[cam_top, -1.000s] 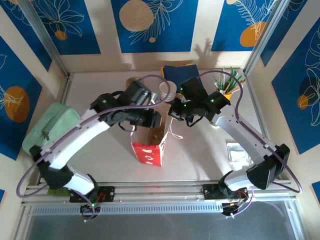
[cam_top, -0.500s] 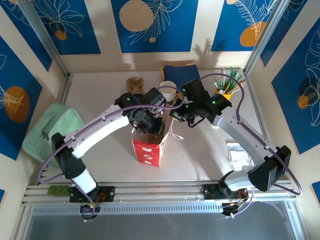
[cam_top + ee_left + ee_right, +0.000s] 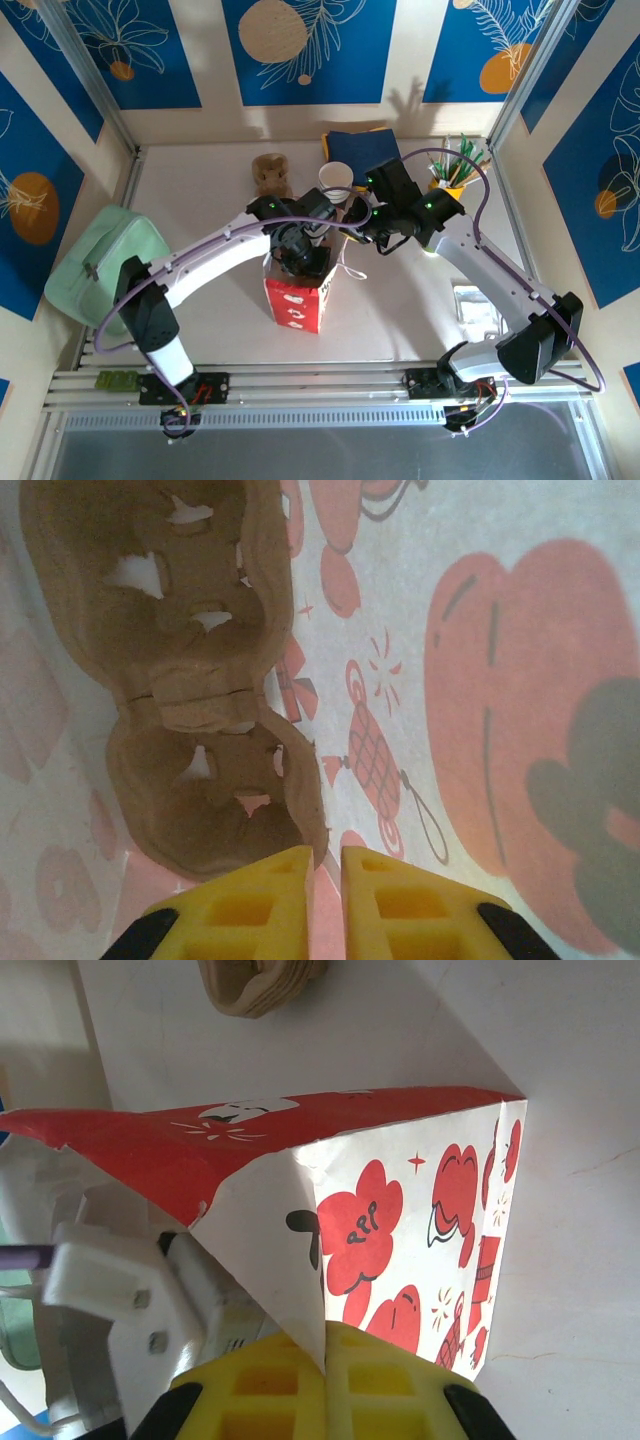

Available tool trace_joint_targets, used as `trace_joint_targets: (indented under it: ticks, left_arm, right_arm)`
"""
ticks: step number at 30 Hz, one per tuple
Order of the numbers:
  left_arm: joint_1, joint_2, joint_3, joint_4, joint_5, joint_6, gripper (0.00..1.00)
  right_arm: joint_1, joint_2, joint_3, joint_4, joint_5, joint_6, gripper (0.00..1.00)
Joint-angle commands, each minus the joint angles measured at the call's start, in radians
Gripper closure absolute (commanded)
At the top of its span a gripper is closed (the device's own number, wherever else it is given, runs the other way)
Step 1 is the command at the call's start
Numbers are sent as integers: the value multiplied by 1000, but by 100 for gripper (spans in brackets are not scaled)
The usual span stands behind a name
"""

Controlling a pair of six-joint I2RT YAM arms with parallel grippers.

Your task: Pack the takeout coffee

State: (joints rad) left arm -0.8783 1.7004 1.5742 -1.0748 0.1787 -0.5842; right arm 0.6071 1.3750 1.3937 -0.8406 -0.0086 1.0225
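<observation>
A red and white paper bag [image 3: 296, 298] stands upright just below the centre of the overhead view, its mouth open toward the top of the frame. The left arm curves in from the lower left and dips its wrist into that mouth. Seen from the left wrist, the left gripper [image 3: 325, 878] hangs inside the bag at the bottom edge of the frame. Its yellow fingers [image 3: 250, 910] are drawn nearly together, with a slim gap and nothing visible between them. Past them, in the upper left of that view, a brown cardboard cup tray [image 3: 195, 690] lies on the bag's floor against the printed wall.

The right gripper [image 3: 325, 1358] sits at the bottom centre of the right wrist view, its jaws pinching the white folded edge of the bag's rim. In the overhead view it meets the bag at the mouth's upper right corner.

I cannot tell for sure where the takeout coffee stands. A lime-green sliver [image 3: 431, 248] peeks from under the right arm's forearm, right of centre, but too little of it shows to say what it is.

On the table [image 3: 200, 180] behind the bag, a second cardboard tray [image 3: 270, 172] lies near a stack of lidless cups [image 3: 337, 178]. A blue cloth [image 3: 362, 143] lies at the back wall. A yellow holder of green sticks [image 3: 455, 165] stands at the upper right, a foil packet [image 3: 475, 305] lies at the right edge, and a pale green bag [image 3: 100, 255] rests at the far left.
</observation>
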Motion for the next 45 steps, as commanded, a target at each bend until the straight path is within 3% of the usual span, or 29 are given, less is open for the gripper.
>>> trace_joint_targets:
  ticks: [1, 37, 45]
  left_arm:
    - [23, 20, -27, 31, 35, 14, 86]
    - [53, 126, -160, 133, 105, 40, 91]
    - [51, 35, -194, 164, 119, 45, 92]
  right_arm:
    - [-6, -15, -15, -13, -28, 8, 100]
    - [-6, -22, 7, -37, -19, -5, 100]
    - [1, -8, 35, -66, -3, -21, 100]
